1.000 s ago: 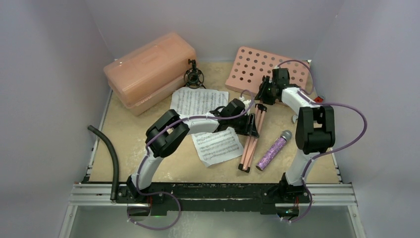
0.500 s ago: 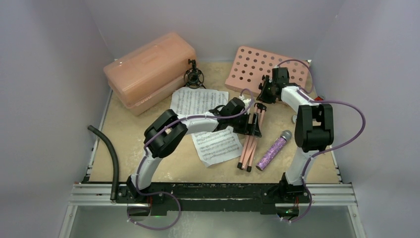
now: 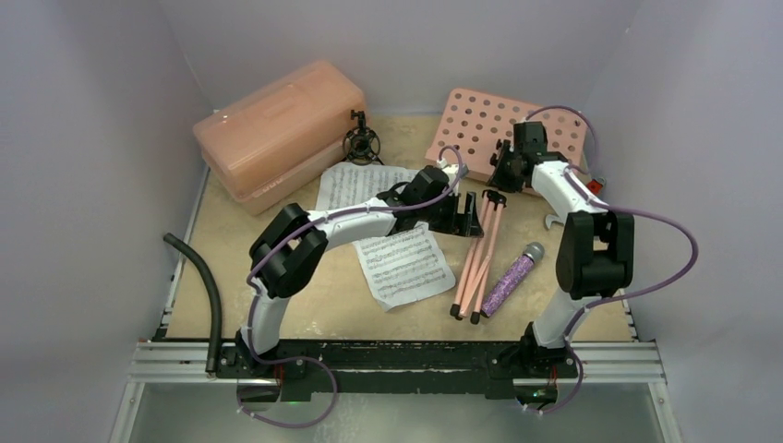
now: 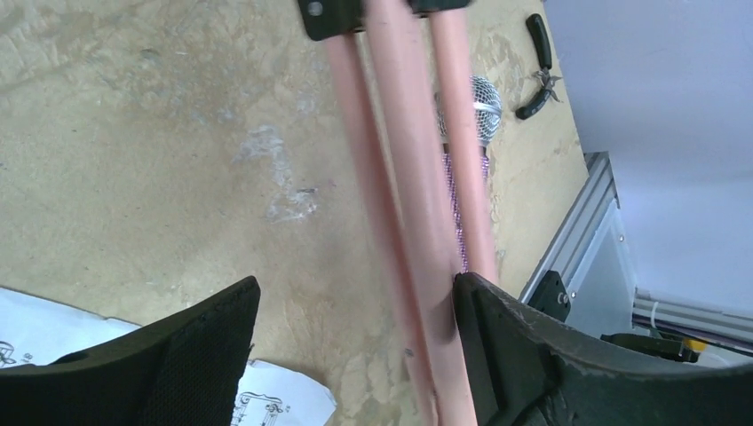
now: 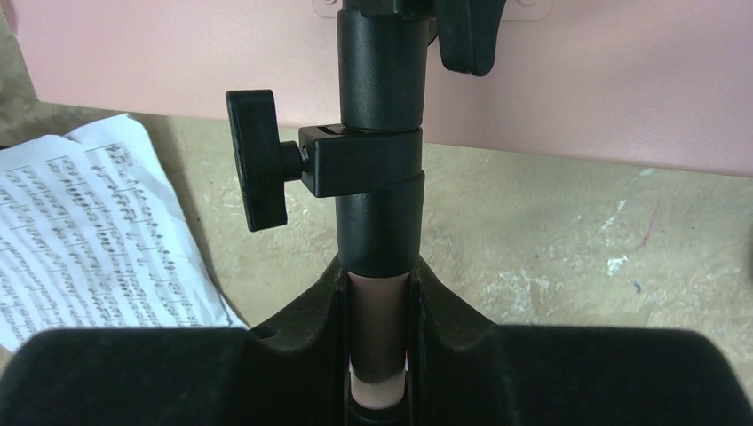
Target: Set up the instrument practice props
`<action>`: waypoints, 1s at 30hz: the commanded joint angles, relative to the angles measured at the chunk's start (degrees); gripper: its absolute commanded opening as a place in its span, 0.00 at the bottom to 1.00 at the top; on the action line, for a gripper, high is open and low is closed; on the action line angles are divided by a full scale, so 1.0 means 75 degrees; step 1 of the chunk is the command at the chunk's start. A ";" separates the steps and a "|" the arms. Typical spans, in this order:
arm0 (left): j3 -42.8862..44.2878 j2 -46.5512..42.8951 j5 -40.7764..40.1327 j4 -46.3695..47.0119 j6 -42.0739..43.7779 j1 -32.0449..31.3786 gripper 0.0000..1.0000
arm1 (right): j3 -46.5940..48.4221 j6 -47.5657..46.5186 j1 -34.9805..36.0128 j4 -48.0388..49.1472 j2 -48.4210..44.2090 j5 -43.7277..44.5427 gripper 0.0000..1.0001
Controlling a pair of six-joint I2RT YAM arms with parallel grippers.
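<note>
Right gripper (image 5: 377,286) squeezes the pole (image 5: 380,222) of my pink music stand (image 3: 480,125), lying at one o'clock on the table (image 3: 277,281). I see left gripper (image 4: 353,297) spread wide, holding nothing, stand legs (image 4: 404,133) between its fingers (image 4: 178,355).

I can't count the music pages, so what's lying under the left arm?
Two pages: the far page runs beneath the left arm, the near page lies just in front. The arm hides whether they overlap.
</note>
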 commanded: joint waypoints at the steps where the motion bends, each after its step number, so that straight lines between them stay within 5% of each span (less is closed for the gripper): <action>1: 0.0324 -0.0273 0.0032 -0.0075 0.0199 0.0198 0.76 | 0.0626 0.0199 0.0025 0.1043 -0.1181 -0.0030 0.00; 10: 0.0273 -0.0240 0.0667 0.0573 -0.0153 0.0253 0.62 | 0.0243 0.0607 0.0027 0.1159 -0.1650 0.0088 0.00; 23: 0.0068 -0.0343 0.1066 0.0923 -0.0303 0.0248 0.00 | 0.0347 0.0471 0.0039 0.1070 -0.1980 -0.0092 0.00; 30: -0.0073 -0.0591 0.1009 0.0923 -0.0206 0.0250 0.00 | 0.0851 0.0150 0.0062 0.1236 -0.2188 -0.0929 0.00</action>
